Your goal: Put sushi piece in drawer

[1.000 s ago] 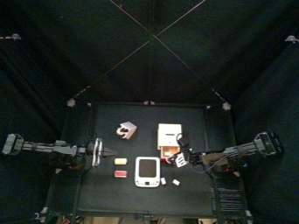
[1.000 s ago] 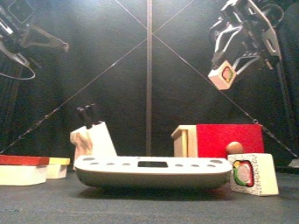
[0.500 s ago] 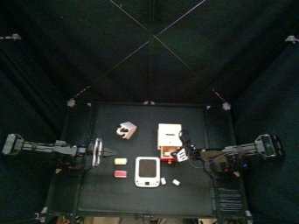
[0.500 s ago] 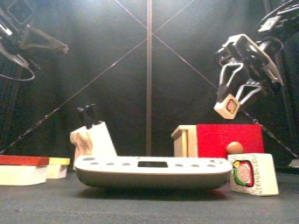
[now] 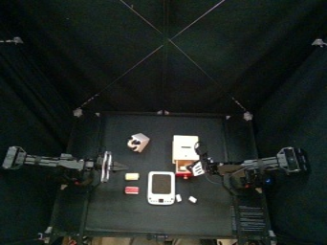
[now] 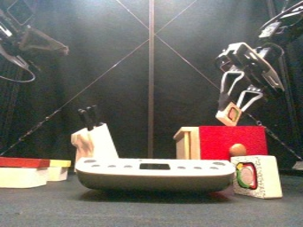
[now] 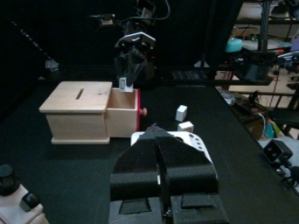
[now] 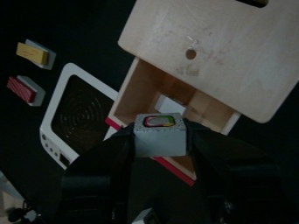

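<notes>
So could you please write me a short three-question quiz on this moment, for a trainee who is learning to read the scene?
1. True or false: the sushi piece already lies inside the drawer.
2. Which gripper holds the sushi piece?
A. the left gripper
B. the right gripper
C. neither
3. Fill in: in the top view, the flat white device lies toward the table's ____ edge from the cabinet.

Key:
1. False: it is held above the open drawer.
2. B
3. Front
</notes>
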### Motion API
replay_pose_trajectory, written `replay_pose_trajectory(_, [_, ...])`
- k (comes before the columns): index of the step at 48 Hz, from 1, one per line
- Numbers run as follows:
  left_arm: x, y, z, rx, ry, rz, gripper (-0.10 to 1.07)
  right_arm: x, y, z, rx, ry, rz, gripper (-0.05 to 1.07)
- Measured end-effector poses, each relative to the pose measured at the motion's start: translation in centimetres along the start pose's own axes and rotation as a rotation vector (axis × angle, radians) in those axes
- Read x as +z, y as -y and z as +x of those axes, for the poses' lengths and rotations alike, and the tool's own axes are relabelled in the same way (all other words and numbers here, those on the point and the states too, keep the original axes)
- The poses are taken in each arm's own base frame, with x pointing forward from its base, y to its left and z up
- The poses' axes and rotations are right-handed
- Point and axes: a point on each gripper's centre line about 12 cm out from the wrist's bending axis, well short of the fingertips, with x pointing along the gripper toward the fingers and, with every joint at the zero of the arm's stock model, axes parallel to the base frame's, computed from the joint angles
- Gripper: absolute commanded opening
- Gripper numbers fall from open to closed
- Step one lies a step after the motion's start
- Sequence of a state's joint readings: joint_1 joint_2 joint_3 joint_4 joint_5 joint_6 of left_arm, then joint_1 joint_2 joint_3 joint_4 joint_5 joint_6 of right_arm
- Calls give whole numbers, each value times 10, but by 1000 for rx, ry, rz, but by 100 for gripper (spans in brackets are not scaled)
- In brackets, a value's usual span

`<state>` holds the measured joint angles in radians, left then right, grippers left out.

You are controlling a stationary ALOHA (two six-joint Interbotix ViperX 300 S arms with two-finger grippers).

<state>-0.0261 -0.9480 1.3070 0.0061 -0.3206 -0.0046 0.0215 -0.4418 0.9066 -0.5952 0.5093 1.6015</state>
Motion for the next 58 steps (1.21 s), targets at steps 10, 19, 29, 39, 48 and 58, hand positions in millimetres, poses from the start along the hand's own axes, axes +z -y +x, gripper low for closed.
replay_pose_trajectory(10, [1, 0, 0, 0, 2, 0, -3, -2, 0, 6, -6, -8, -10, 61])
replay_pose_trajectory(19, [0, 0, 0, 0, -2, 0, -3, -2, 0, 8, -6, -8, -10, 73])
replay_pose_trajectory(29, [1, 0, 0, 0, 2, 0, -3, -2, 0, 9, -10, -12, -9, 86])
replay_pose_trajectory(39, [1, 0, 0, 0, 2, 0, -3, -4, 1, 12, -21, -18, -12, 87])
replay_pose_trajectory(48, [0, 0, 0, 0, 0, 0, -3, -2, -1, 11, -15, -14, -9, 87])
replay_pose_trajectory(58, [0, 0, 0, 0, 0, -2, -3, -1, -2, 12, -14, -12, -10, 87])
